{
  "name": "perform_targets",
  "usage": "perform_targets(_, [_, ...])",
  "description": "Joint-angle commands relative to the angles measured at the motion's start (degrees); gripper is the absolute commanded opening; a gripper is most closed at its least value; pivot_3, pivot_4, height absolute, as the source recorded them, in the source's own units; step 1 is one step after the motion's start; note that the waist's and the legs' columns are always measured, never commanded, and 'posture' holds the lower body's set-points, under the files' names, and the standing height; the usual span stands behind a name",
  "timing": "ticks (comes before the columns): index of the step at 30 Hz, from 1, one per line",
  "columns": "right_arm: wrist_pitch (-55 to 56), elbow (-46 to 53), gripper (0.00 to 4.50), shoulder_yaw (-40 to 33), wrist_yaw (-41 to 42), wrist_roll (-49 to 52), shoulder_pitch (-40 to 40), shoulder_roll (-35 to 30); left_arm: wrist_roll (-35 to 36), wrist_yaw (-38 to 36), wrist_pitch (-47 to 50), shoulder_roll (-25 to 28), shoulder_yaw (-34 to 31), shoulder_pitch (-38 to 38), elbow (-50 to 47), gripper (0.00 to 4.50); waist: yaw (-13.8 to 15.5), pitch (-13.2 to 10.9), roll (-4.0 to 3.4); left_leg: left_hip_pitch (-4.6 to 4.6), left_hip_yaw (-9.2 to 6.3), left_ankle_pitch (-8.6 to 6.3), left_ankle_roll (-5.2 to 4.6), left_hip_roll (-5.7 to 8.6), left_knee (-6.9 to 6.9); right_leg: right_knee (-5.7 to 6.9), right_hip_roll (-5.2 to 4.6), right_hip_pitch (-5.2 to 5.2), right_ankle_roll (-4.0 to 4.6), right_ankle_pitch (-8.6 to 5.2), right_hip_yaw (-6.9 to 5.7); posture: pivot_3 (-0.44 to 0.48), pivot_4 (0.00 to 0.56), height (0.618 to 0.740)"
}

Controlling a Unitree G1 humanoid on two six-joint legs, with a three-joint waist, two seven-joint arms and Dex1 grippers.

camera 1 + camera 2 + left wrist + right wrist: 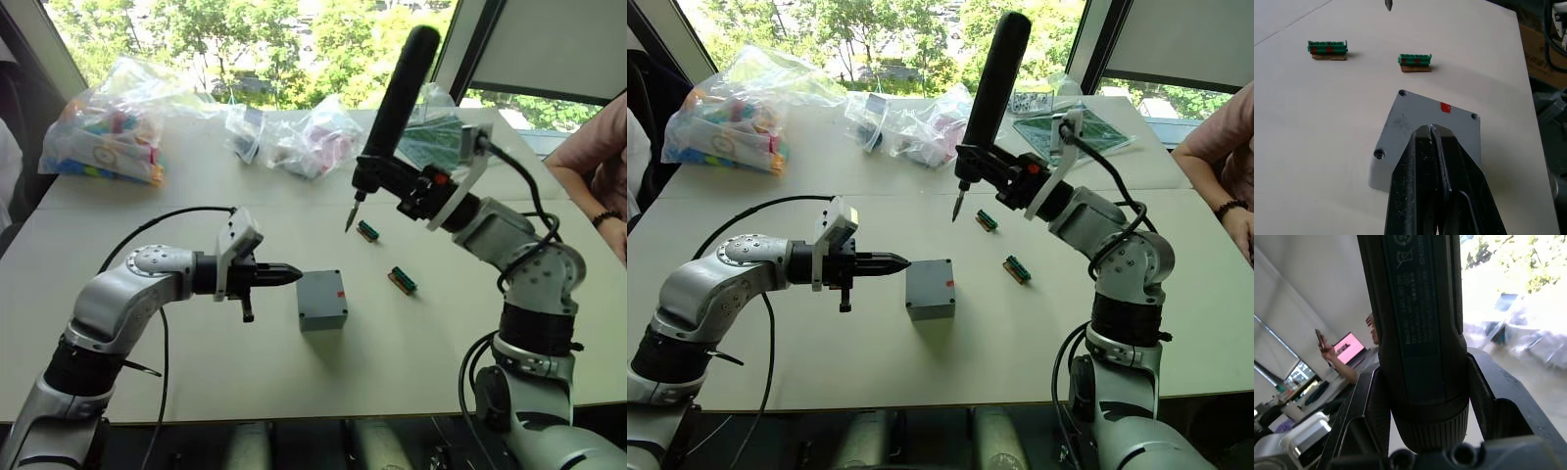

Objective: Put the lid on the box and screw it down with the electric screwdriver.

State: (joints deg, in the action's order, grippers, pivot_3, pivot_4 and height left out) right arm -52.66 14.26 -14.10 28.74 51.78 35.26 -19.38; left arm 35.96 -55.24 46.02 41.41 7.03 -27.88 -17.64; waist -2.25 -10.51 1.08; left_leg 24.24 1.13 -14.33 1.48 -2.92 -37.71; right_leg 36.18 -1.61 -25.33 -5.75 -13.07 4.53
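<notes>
Grey box (322,299) with lid on, mid-table, red mark on its right side, left gripper (290,275) pinched together just left of it, right gripper (377,174) clamped on upright screwdriver (395,103), bit hanging beyond the box, two green connectors (368,230) to the right, bags (108,127) far left.

**Four viewpoints on one worktop**

Both head views look forward and down across the pale worktop (118,264) toward its far edge by the window, sharing the small grey plastic box (321,299). The left wrist view sits close above that box. The right wrist view looks up along the dark cylindrical electric screwdriver (1415,333).
</notes>
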Motion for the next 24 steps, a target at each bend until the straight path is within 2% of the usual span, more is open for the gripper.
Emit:
perform_targets(1, [4.58, 6.31, 1.77, 3.57, 2.55, -0.96, -3.80, 1.17, -2.90, -0.97, -0.97, -0.12, 3.34, -2.00, -0.42, 0.00, -0.24, 0.00, 0.00, -0.12, -0.01, 0.00, 0.00, -0.01, -0.05, 0.00, 0.02, 0.11, 0.15, -0.08, 0.01, 0.000, 0.150, 0.740])
perform_targets(5, [7.29, 6.18, 1.77, 6.32, 3.62, -4.05, -5.83, 0.02, -5.67, -1.34, -2.76, -0.91, 5.49, -2.65, 1.19, 0.00, -0.31, 0.00, -0.01, -0.15, 0.01, 0.00, 0.00, -0.01, -0.19, 0.04, 0.04, 0.15, 0.23, -0.01, 0.05, 0.000, 0.150, 0.740])
perform_targets(9, [9.57, 5.08, 1.77, 7.98, 3.56, -6.42, -6.28, 0.61, -7.90, 0.10, -3.69, -3.96, 6.44, -4.21, 4.23, 0.00, -0.22, 0.00, -0.01, -0.07, -0.01, 0.00, 0.00, -0.03, -0.17, 0.05, 0.08, 0.07, 0.02, 0.06, 0.04, 0.000, 0.150, 0.740])
perform_targets(14, [12.73, 2.89, 1.77, 9.63, 3.33, -9.49, -6.36, 1.78, -11.49, -1.34, -5.38, -3.76, 9.21, -4.16, 4.84, 0.00, -0.28, 0.00, -0.01, -0.04, 0.00, 0.00, 0.00, -0.02, -0.18, 0.06, 0.08, 0.04, -0.01, 0.09, 0.06, 0.000, 0.150, 0.740])
perform_targets(24, [15.30, 0.58, 1.77, 10.35, 4.24, -12.29, -8.41, 1.01, -12.47, -2.47, -5.59, -3.75, 9.05, -3.27, 4.35, 0.00, -0.22, 0.01, 0.00, -0.07, 0.00, 0.00, 0.00, -0.02, -0.20, 0.08, 0.07, 0.08, -0.01, 0.09, 0.05, 0.000, 0.150, 0.740])
